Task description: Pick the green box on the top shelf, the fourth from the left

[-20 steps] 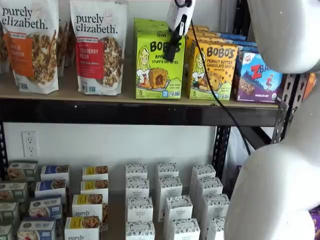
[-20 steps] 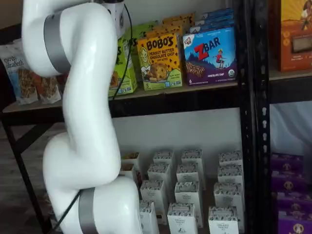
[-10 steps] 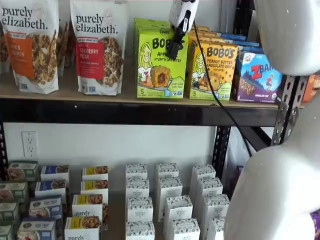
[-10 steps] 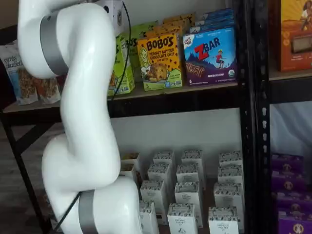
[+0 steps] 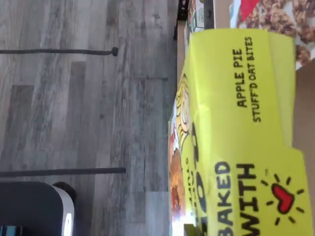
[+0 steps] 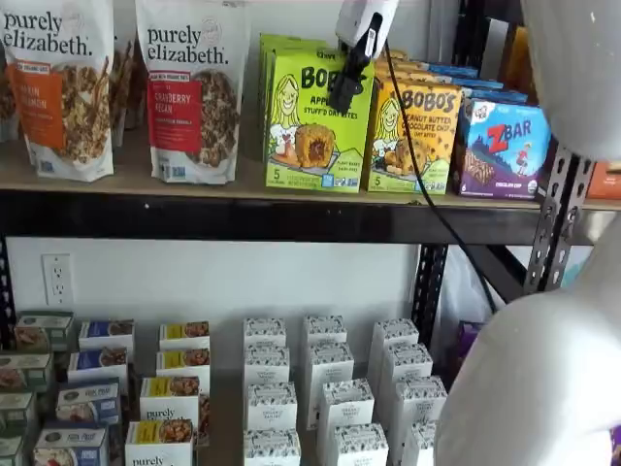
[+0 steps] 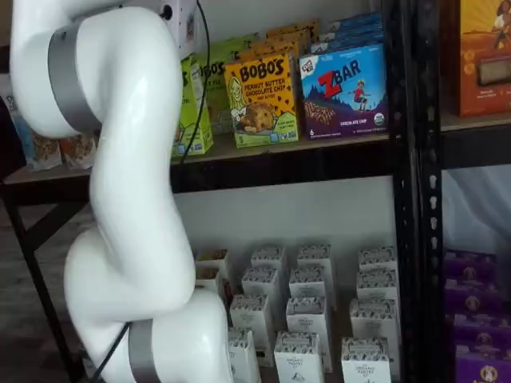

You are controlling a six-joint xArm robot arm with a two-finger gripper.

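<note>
Currently my gripper [image 6: 342,92] is clenched on the green box [image 6: 312,121], with the black fingers [image 6: 344,85] lying over the box's upper right front. My white gripper body reaches up to the 12 o'clock edge of that shelf view, a black cable [image 6: 417,180] trailing from it toward 5 o'clock.

Edges and room: the green box stands at the front edge of the top shelf [image 6: 243,216], slightly tilted, its base near the black front beam. At 3 o'clock of it, just beside, stands the yellow-orange Bobo's peanut butter box [image 6: 415,136], and beyond that the blue ZBar box [image 6: 500,148]. At 9 o'clock a narrow gap separates it from the Purely Elizabeth cranberry pecan bag [image 6: 192,92]. More green boxes sit directly behind it. In front of the beam nothing stands but my own white arm [image 7: 128,199].

Appearance: lime-green cardboard, a cartoon blonde girl and a filled oat bite on the front. In the wrist view the box's top panel [image 5: 241,137] fills much of the frame, reading "APPLE PIE STUFF'D OAT BITES" and "BAKED WITH" beside a red heart, with grey wood-grain floor [image 5: 88,123] beside it.
</note>
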